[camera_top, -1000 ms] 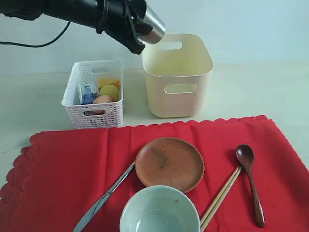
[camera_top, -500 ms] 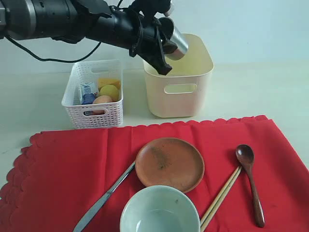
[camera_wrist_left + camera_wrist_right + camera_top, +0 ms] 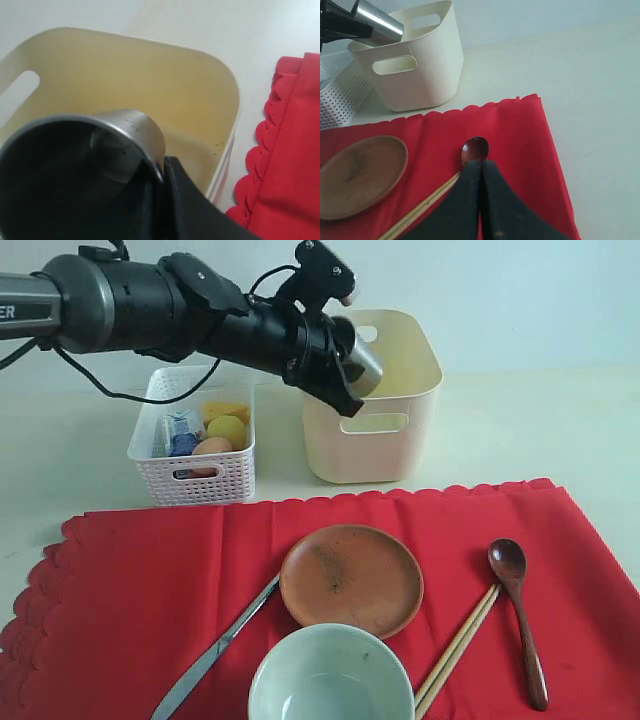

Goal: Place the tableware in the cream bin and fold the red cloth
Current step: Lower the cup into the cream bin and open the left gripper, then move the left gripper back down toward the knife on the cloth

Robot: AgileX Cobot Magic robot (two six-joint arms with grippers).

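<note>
My left gripper is shut on the rim of the steel cup, holding it tilted just inside the cream bin; the cup hangs over the bin's floor. On the red cloth lie the knife, the round brown plate, the pale green bowl, the wooden chopsticks and the dark wooden spoon. My right gripper is shut with nothing in it, above the cloth just short of the spoon's bowl. It does not show in the exterior view.
A white lattice basket with a lemon, an egg, cheese and a small carton stands left of the bin, under the left arm. Pale table stretches to the right of the bin and beyond the cloth's right edge.
The left arm has swung down and rightward, carrying the cup from above the bin's left rim into the bin's opening. The right gripper and the items on the cloth have not moved.
</note>
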